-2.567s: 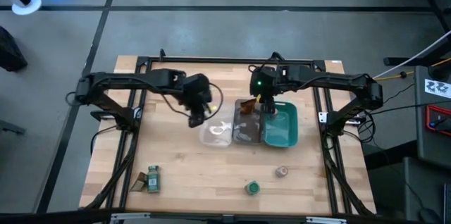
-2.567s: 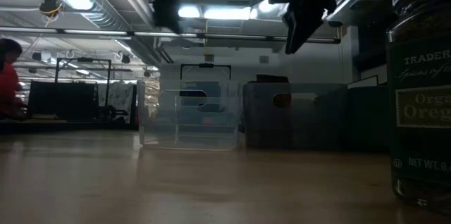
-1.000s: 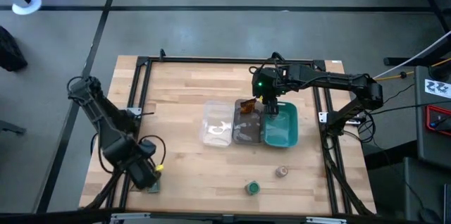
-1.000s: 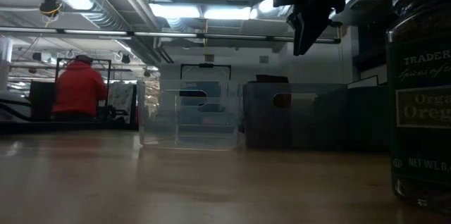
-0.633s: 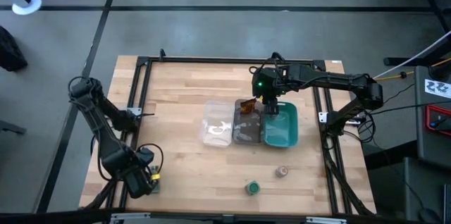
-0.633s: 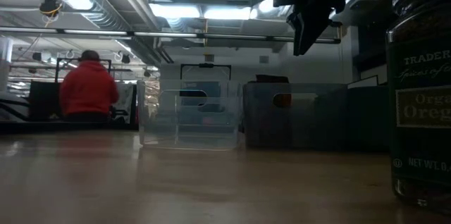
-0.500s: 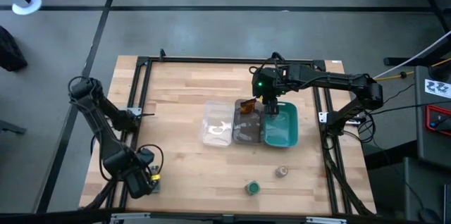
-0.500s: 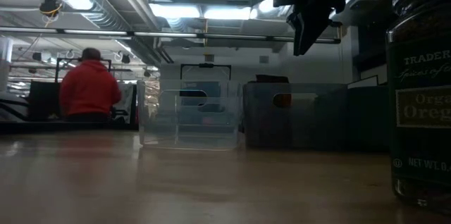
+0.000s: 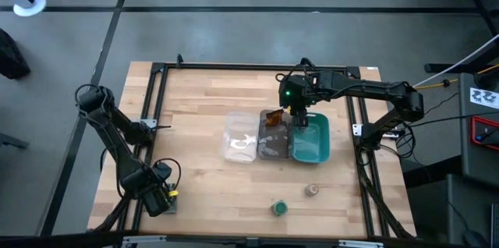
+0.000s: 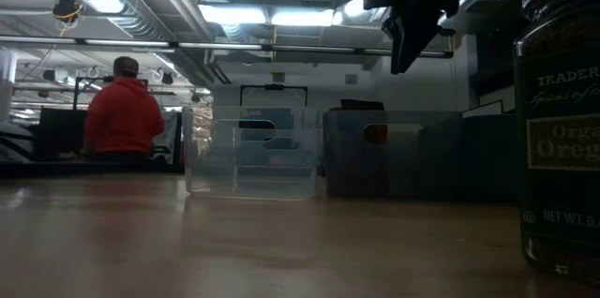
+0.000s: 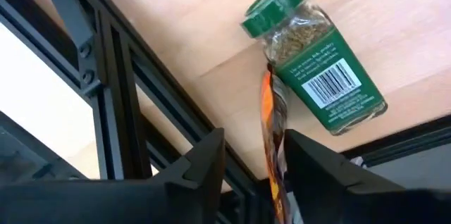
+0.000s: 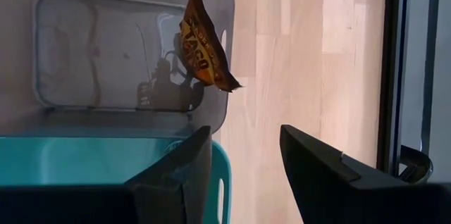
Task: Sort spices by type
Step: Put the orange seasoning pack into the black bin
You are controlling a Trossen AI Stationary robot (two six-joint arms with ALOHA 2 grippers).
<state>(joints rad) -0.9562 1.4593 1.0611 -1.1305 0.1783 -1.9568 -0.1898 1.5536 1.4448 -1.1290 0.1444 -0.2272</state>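
My left gripper (image 9: 159, 198) hangs open over the table's near-left corner. In its wrist view the fingers (image 11: 204, 160) straddle a brown-orange sachet (image 11: 270, 122) standing on edge against a green-lidded jar (image 11: 317, 69), which lies on its side. My right gripper (image 9: 299, 120) is open and empty above the far ends of the grey tray (image 9: 273, 148) and teal tray (image 9: 313, 143). A second sachet (image 12: 203, 48) leans on the grey tray's far wall. Another green-lidded jar (image 9: 279, 208) and a pinkish-lidded jar (image 9: 312, 190) stand near the near edge. My left gripper (image 11: 255, 138) has one finger on each side of the sachet's upright edge (image 11: 268, 97), coming from above. One finger (image 11: 310, 160) is right beside the sachet, and I cannot tell whether it touches. The sachet rests on the table against the jar.
A clear tray (image 9: 240, 145) sits left of the grey one. Black frame rails (image 9: 148, 123) run along the table's left, right and far edges, close to my left gripper. In the low view a jar (image 10: 558, 120) fills the right foreground, and a person in red (image 10: 122, 115) is far behind.
My left gripper, which swung from the clear tray to the near-left corner, has eased a little farther toward the near edge over the jar and sachet. The person in red has stepped slightly rightward in the background.
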